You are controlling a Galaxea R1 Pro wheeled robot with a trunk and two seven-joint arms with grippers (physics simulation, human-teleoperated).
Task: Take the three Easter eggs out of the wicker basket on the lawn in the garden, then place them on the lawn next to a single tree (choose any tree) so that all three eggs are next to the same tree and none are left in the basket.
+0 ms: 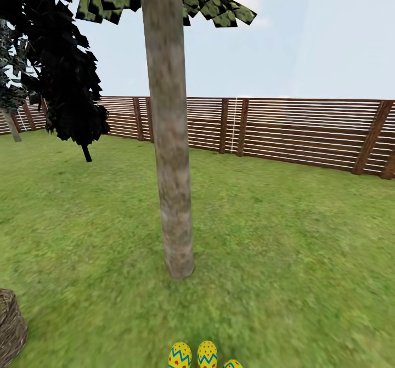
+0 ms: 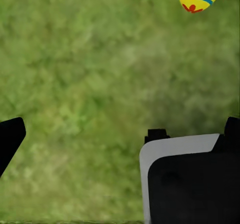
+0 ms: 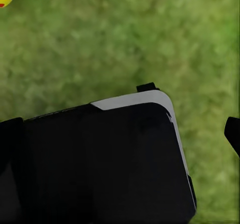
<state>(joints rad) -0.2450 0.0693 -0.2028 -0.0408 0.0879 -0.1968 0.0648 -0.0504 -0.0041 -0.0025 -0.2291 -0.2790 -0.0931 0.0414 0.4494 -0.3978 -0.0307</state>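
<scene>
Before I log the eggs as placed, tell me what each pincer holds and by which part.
Nothing is held. The three Easter eggs lie on the lawn near the tree; grass shows between both pincers' fingers.

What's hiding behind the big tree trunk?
Behind the tree you can see more lawn, then the brown slat fence and sky. The trunk covers a strip of grass and fence, so whatever sits right behind it can't be seen.

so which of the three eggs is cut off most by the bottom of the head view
The rightmost egg: only its top pokes above the frame edge, while the left egg and middle egg show much more of their patterned shells.
</scene>
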